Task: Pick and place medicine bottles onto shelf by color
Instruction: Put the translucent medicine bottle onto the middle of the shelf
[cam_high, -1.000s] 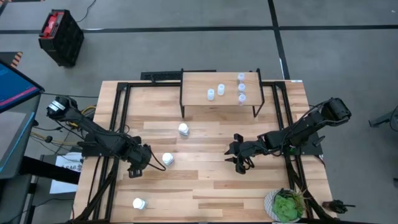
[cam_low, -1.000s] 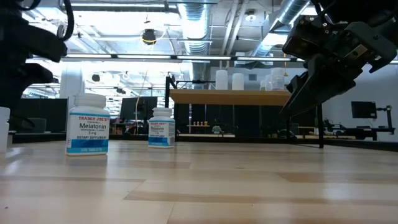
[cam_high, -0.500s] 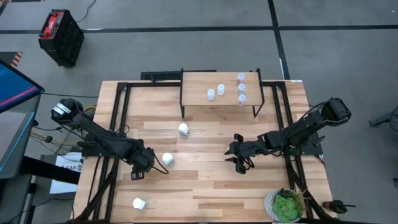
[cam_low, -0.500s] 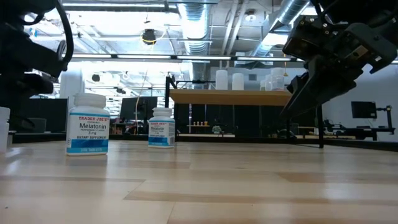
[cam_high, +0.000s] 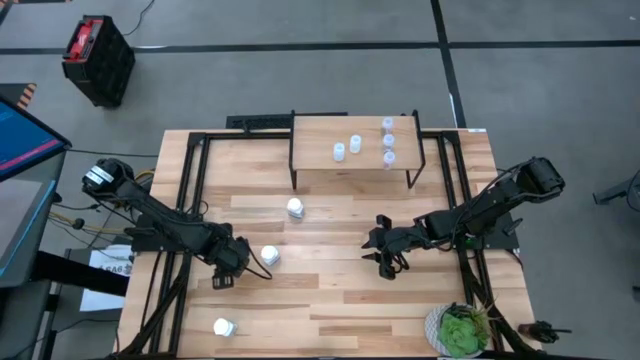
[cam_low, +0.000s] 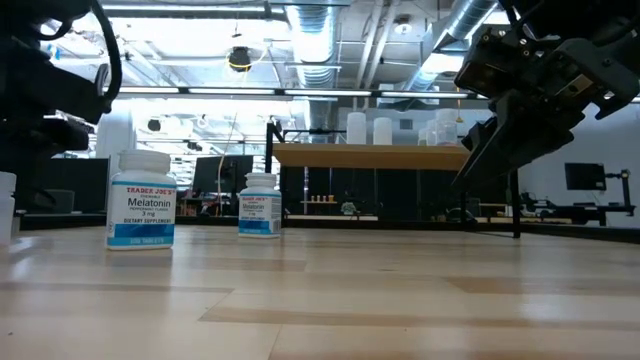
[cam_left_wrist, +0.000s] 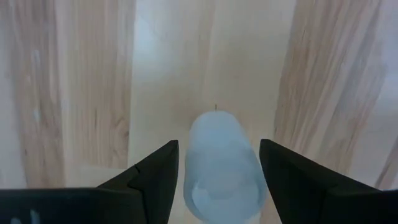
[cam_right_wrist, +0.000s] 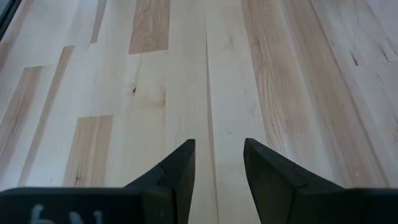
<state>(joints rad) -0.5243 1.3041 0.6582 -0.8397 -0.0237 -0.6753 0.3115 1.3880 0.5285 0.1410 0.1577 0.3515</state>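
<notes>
My left gripper (cam_high: 222, 274) points straight down near the table's left side. It is open, and a small pale bluish bottle (cam_left_wrist: 222, 167) stands upright on the wood between its fingers, which are close on either side. The gripper hides this bottle in the high view. Three white bottles stand on the table (cam_high: 270, 256), (cam_high: 295, 208), (cam_high: 223, 327). The light-wood shelf (cam_high: 315, 135) at the far edge carries several small pale bottles (cam_high: 388, 141). My right gripper (cam_high: 385, 258) hangs open over bare wood at the right.
A green potted plant (cam_high: 460, 330) sits at the near right corner. The shelf's black legs (cam_high: 292, 170) stand on the far part of the table. Two labelled white bottles (cam_low: 142, 200), (cam_low: 260, 205) show in the low view. A white bottle stands on the wood between the two grippers.
My left gripper has sunk toward the table and shifted slightly toward the right edge, then held still. Its fingers stay open. My right arm has not moved.
</notes>
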